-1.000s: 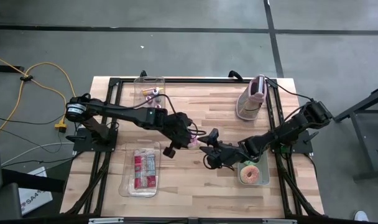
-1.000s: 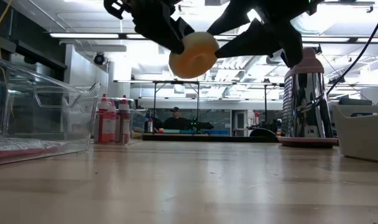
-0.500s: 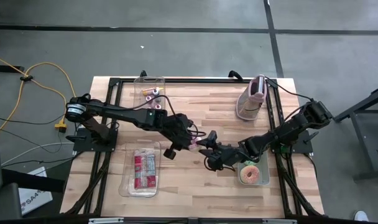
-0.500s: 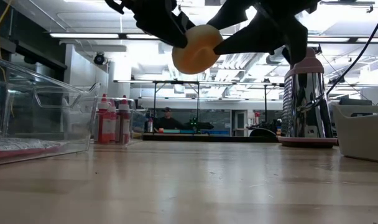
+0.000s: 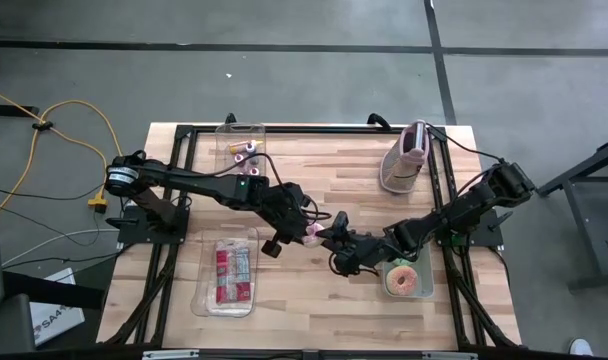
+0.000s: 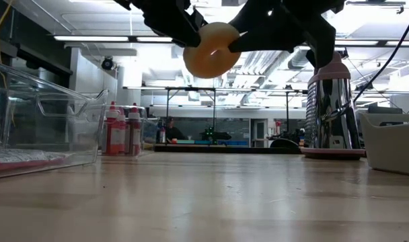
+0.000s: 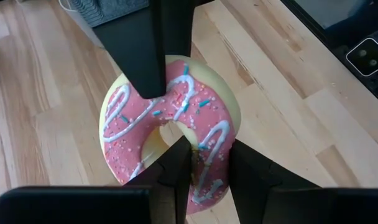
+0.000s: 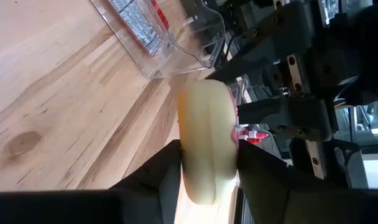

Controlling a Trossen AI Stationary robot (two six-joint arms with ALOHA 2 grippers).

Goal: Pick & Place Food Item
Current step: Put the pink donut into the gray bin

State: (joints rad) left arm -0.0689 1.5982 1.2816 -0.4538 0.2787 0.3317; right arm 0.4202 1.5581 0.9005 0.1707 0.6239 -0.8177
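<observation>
A donut (image 7: 170, 124) with pink icing, white stripes and a pale underside hangs in the air over the middle of the table (image 5: 314, 180). It also shows in the low view as the donut (image 6: 210, 50), high above the wood. My left gripper (image 5: 300, 226) comes from the table's left and is shut on it. My right gripper (image 5: 326, 236) comes from the table's right and is still closing on it, so only my left gripper holds the donut (image 5: 313, 231) for now. My left gripper pinches the donut's ring (image 7: 207, 165), one finger (image 7: 176, 171) in the hole and the other (image 7: 257, 180) outside the rim. It comes slanting down from the table's left. The donut is clear of the table, tilted. My right gripper is closing on the donut across its thickness. One finger (image 7: 155, 50) is by the iced face, the other (image 8: 167, 168) by the pale underside (image 8: 204, 143). It comes nearly level from the table's right. The donut sits edge-on between the fingers, clear of the table.
A white container (image 5: 421, 270) at the near right holds another pink donut (image 5: 401, 281). A clear tray (image 5: 227, 275) with a packaged item lies near left, a clear bin (image 5: 242, 140) far left, a metal grater (image 5: 405, 160) far right. A person (image 6: 169, 128) sits in the room behind.
My right gripper's fingers have been closing in on the donut from the table's right while my left gripper kept its hold. The donut has stayed in the air and tipped a little, so its hole now shows in the low view.
</observation>
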